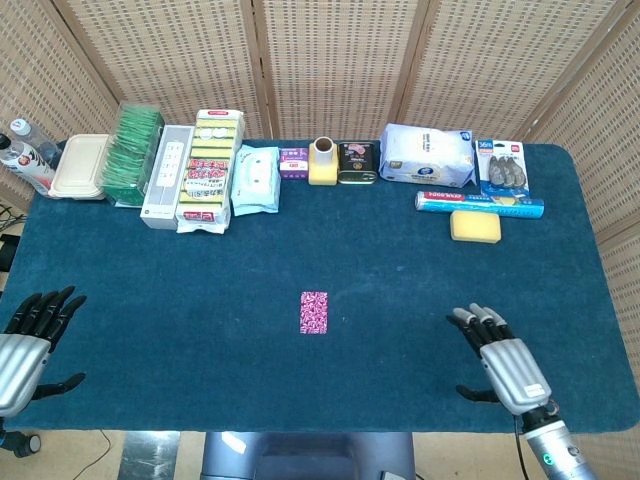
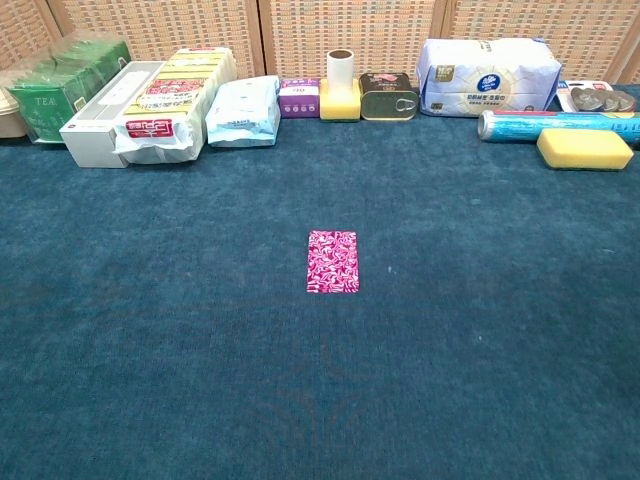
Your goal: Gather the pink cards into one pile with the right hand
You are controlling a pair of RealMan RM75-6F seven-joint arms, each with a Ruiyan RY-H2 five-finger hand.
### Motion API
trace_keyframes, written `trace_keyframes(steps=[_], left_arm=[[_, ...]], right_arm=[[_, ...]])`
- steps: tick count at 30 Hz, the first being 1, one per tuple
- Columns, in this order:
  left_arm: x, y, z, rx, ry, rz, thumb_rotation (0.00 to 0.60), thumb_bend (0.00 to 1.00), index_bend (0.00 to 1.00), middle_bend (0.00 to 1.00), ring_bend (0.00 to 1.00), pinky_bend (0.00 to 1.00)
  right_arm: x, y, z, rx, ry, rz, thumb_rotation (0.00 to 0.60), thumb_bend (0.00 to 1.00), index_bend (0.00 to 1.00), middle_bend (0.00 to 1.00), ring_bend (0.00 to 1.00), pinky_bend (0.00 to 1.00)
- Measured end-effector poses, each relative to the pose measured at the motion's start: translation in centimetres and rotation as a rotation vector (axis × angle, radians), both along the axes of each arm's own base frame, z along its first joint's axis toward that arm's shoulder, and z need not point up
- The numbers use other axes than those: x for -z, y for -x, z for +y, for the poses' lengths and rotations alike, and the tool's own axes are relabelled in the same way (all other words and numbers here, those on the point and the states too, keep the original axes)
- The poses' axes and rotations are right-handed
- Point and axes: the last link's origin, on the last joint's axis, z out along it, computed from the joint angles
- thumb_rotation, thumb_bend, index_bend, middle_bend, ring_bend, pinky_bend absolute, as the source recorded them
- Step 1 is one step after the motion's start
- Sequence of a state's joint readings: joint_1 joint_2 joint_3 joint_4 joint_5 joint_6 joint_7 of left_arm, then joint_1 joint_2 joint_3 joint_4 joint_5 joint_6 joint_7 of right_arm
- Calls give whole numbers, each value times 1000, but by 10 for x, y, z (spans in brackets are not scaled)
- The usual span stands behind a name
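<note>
A pink patterned card pile (image 1: 313,312) lies flat in the middle of the blue table cloth, also seen in the chest view as one pink rectangle (image 2: 332,261). My right hand (image 1: 500,356) hovers near the front edge, well to the right of the cards, fingers apart and holding nothing. At the front left corner my left hand (image 1: 28,340) is open and empty too. Neither hand shows in the chest view.
Along the back edge stand a green tea box (image 1: 130,152), a white box (image 1: 165,175), yellow packs (image 1: 211,165), a wipes pack (image 1: 256,178), a tin (image 1: 356,162), a tissue pack (image 1: 428,155), a blue roll (image 1: 480,202) and a yellow sponge (image 1: 475,226).
</note>
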State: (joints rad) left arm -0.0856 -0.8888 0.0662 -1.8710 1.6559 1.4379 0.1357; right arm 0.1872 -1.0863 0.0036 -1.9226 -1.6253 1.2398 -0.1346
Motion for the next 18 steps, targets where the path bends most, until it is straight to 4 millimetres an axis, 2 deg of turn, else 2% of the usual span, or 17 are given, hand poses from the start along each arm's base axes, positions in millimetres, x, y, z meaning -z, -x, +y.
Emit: trace_keyframes(steps=[5, 14, 18], left_arm=[[1, 1, 2, -6, 8, -4, 600, 58, 0, 0, 0, 3], [2, 2, 7, -18, 28, -12, 600, 57, 0, 0, 0, 3], [1, 4, 9, -24, 34, -20, 600, 57, 0, 0, 0, 3]], right_arm=[[20, -27, -20, -66, -119, -32, 600, 0, 118, 144, 5, 0], [78, -99, -56, -147, -387, -103, 600, 0, 117, 142, 28, 0], [101, -124, -70, -146, -451, -112, 600, 0, 117, 142, 32, 0]])
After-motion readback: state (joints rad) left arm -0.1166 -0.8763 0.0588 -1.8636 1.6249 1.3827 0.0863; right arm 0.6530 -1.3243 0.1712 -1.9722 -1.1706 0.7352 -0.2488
